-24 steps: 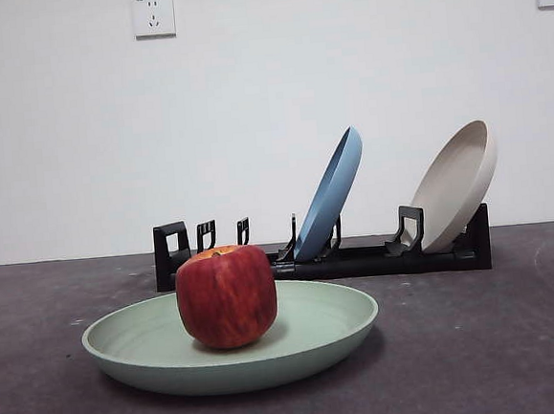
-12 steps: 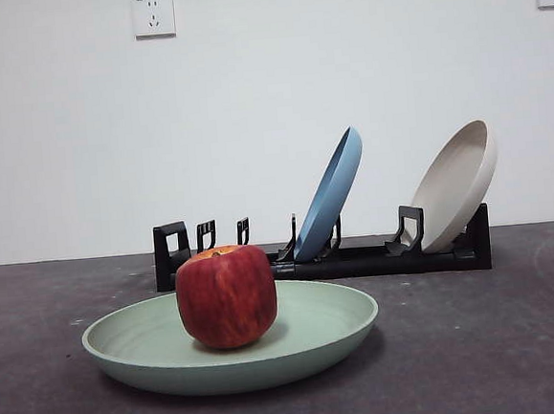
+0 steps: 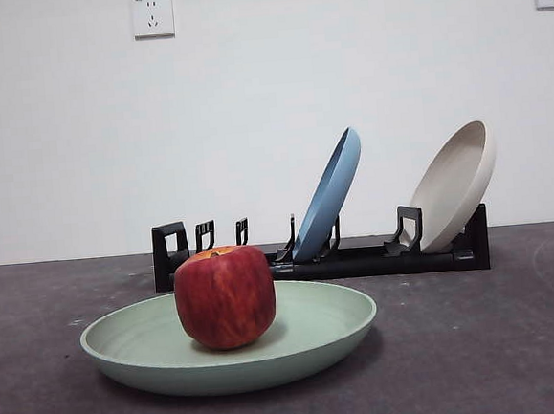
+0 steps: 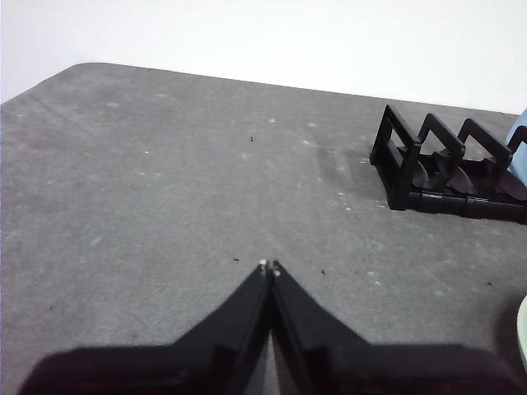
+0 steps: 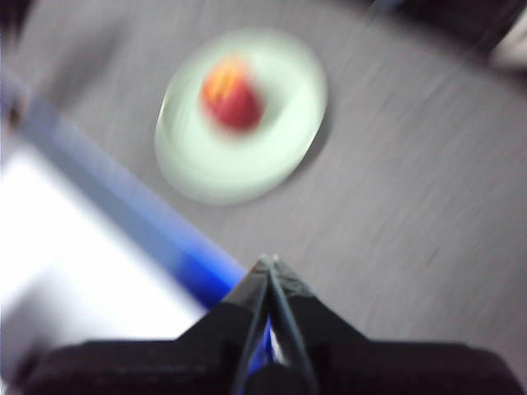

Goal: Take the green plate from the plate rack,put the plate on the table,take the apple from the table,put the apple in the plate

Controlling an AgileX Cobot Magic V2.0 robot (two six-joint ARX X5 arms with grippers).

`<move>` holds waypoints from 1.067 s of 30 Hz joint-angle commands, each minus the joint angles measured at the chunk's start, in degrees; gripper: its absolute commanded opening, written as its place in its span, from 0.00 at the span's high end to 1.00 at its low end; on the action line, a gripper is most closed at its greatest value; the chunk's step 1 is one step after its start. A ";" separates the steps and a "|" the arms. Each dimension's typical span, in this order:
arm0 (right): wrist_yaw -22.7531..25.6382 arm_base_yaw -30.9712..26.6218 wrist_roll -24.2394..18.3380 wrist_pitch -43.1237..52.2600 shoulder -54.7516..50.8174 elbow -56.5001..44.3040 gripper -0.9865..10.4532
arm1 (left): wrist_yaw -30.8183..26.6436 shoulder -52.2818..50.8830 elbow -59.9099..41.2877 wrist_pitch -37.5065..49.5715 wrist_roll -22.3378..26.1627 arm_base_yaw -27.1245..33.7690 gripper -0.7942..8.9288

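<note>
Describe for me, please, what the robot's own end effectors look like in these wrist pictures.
The left end effector has two matte black, wedge-shaped jaws tapering to a fine point with tiny pale specks at the tips. The right end effector looks alike, though blurred. No cables or markings show.

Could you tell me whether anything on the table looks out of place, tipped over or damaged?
Nothing stands out. The apple sits in the green plate on the table; the blue plate and beige plate lean in the rack.

The apple [image 3: 225, 297] sits in the plate [image 3: 144, 347] on the table [image 3: 480, 344], well ahead of the right claw [image 5: 269, 262]. The rack [image 4: 449, 177] stands ahead of the left claw [image 4: 270, 267].
</note>
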 commanded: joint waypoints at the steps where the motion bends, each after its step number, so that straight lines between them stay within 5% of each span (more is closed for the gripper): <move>1: -0.13 -8.98 -1.46 8.87 -3.13 -1.46 0.91 | -0.22 -0.17 -0.72 0.13 -0.17 0.17 0.92; 5: -0.11 -21.11 -1.49 20.98 -8.70 -5.99 0.91 | -0.22 -0.17 -0.72 0.13 -0.17 0.17 0.92; 11: -0.11 -29.44 -2.45 34.51 -17.14 -18.38 0.91 | -0.20 -0.17 -0.72 0.13 -0.17 0.17 0.92; 20: 0.04 -30.82 3.98 54.66 -29.55 -44.00 0.91 | -0.20 -0.17 -0.72 0.13 -0.17 0.17 0.92; 32: 0.09 -30.82 3.85 57.02 -37.64 -60.54 0.91 | -0.20 -0.17 -0.72 0.13 -0.17 0.17 0.92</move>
